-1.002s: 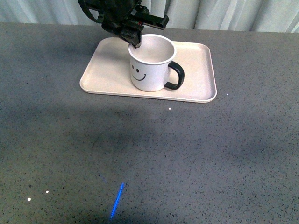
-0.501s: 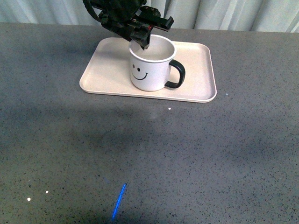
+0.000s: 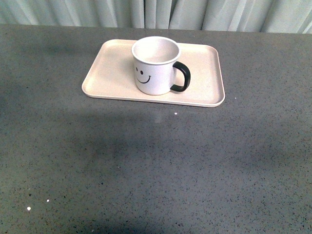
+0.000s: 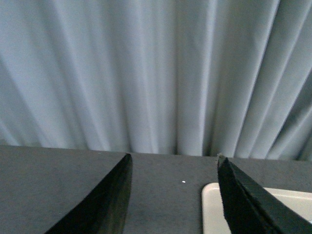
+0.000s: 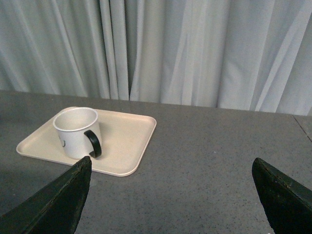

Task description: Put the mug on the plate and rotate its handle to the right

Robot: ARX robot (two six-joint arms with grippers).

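Mug [image 3: 155, 66] stands upright on the plate [image 3: 112, 73], its black handle [image 3: 183, 77] pointing right. Plate lies longways, left to right, on the desk [image 3: 156, 161]. Left gripper [image 4: 174, 157] and right gripper [image 5: 171, 160] are spread apart, holding nothing.

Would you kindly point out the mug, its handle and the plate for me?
mug [image 3: 161, 78], front view, on its white side wall.
handle [image 3: 186, 75], front view, on the black loop's outer curve.
plate [image 3: 109, 73], front view, on its bare floor left of the mug.

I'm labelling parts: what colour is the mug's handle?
The handle is glossy black, on the white mug; the front view shows it best.
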